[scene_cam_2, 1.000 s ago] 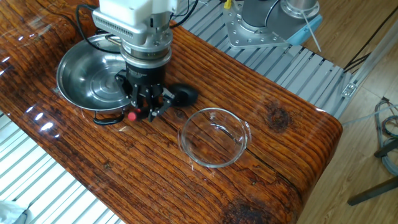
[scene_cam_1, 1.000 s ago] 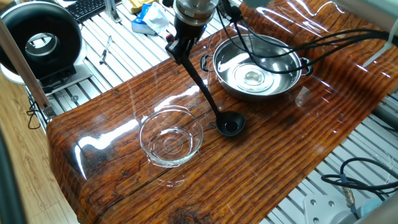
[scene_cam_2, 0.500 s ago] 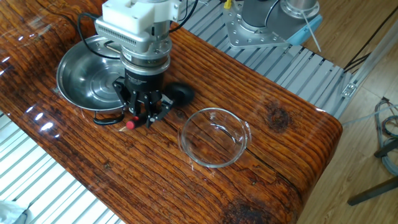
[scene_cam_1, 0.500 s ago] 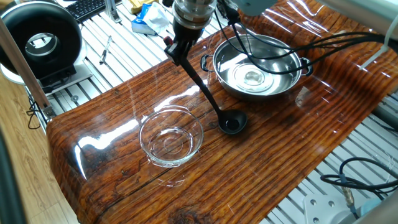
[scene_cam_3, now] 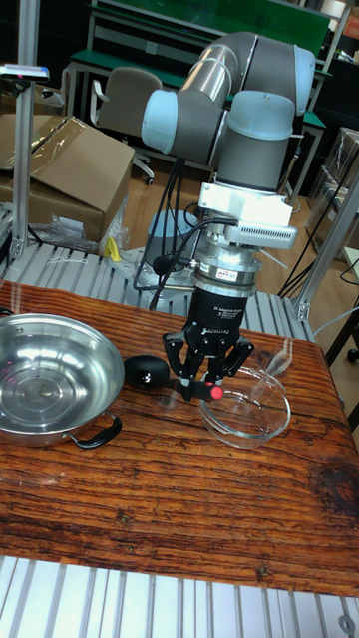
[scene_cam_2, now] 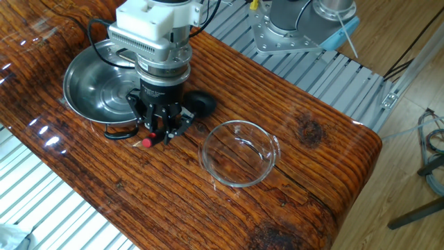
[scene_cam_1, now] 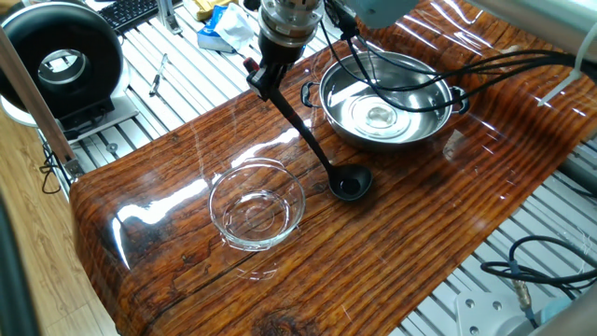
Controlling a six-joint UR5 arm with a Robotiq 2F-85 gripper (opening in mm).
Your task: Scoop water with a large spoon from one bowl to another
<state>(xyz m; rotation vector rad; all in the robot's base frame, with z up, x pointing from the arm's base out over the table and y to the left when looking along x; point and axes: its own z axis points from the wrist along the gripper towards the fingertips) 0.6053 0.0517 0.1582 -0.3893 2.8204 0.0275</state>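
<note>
My gripper (scene_cam_1: pixel 270 73) (scene_cam_2: pixel 161 129) (scene_cam_3: pixel 207 383) points down, shut on the upper handle of the black large spoon (scene_cam_1: pixel 312 142). The red tip (scene_cam_2: pixel 146 142) (scene_cam_3: pixel 214 392) sticks out beside the fingers. The handle slants down to the spoon's round cup (scene_cam_1: pixel 350 184) (scene_cam_2: pixel 202 103) (scene_cam_3: pixel 148 371), which lies low on the wooden table between the two bowls. The steel bowl (scene_cam_1: pixel 387 98) (scene_cam_2: pixel 94 87) (scene_cam_3: pixel 50 384) holds water (scene_cam_1: pixel 378 115), seen as glints. The clear glass bowl (scene_cam_1: pixel 256 206) (scene_cam_2: pixel 239 153) (scene_cam_3: pixel 249 404) stands apart from the spoon; I cannot tell whether it holds water.
Black cables (scene_cam_1: pixel 522 58) run from the arm over the steel bowl's far side. A round black device (scene_cam_1: pixel 61 61) and a keyboard (scene_cam_1: pixel 131 11) lie beyond the table on the slatted metal frame (scene_cam_1: pixel 187 84). The table's edge (scene_cam_2: pixel 361 173) is near the glass bowl.
The gripper has moved down a little with the spoon in it, and the spoon's cup has slid slightly toward the steel bowl. Both bowls stay put.
</note>
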